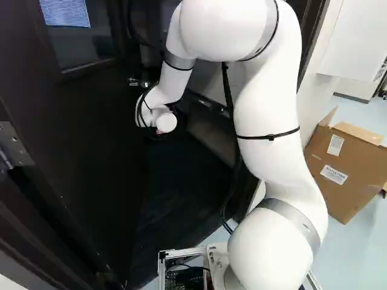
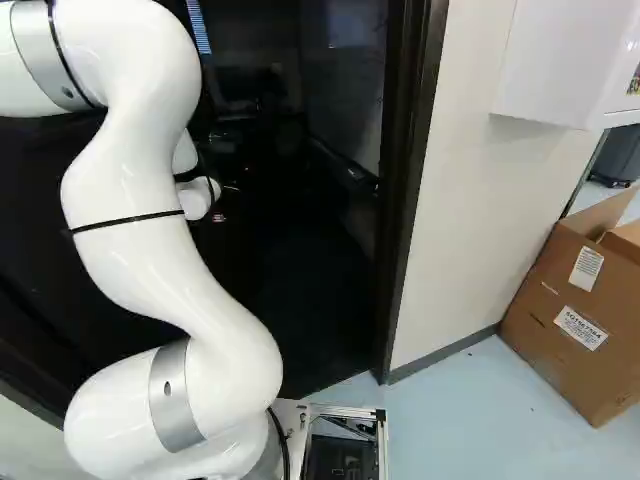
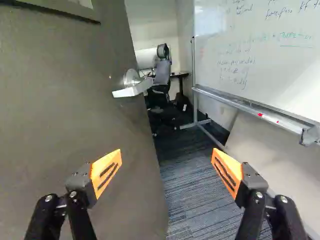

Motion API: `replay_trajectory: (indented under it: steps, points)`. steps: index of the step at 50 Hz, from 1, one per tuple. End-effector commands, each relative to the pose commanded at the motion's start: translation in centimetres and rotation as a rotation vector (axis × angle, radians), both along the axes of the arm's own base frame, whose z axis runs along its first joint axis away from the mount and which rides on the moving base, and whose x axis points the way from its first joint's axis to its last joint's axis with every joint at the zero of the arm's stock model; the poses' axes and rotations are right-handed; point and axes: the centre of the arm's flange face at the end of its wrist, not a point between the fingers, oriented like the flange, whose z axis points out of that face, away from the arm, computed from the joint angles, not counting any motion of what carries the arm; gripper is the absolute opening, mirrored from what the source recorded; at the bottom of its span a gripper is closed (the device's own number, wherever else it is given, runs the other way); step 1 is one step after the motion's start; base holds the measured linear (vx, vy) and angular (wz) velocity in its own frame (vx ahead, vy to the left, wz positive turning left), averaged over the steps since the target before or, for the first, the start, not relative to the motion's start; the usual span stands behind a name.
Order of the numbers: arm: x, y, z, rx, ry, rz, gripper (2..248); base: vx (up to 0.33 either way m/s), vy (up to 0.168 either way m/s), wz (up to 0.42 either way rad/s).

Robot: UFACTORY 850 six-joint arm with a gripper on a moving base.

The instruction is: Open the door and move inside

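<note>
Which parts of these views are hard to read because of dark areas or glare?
Left base view: door nearly black. Right base view: doorway interior very dark. Wrist view: better lit, pale glare washing the whiteboard.

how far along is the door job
Done: the door stands open, with an office chair and whiteboard visible beyond.

In hand: nothing is gripped. The pincer is open, clear of the handle, and the arm reaches into the doorway.

Left: driving in. The base appears to be on the pale floor, short of the dark floor inside.
</note>
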Motion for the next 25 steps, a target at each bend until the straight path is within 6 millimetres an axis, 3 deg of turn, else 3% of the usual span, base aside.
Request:
replay_trajectory:
  steps: [25]
  points:
    - [-4.9,-0.4,0.5,-0.010,0.023,0.033,247,0.000,0.000,0.000]
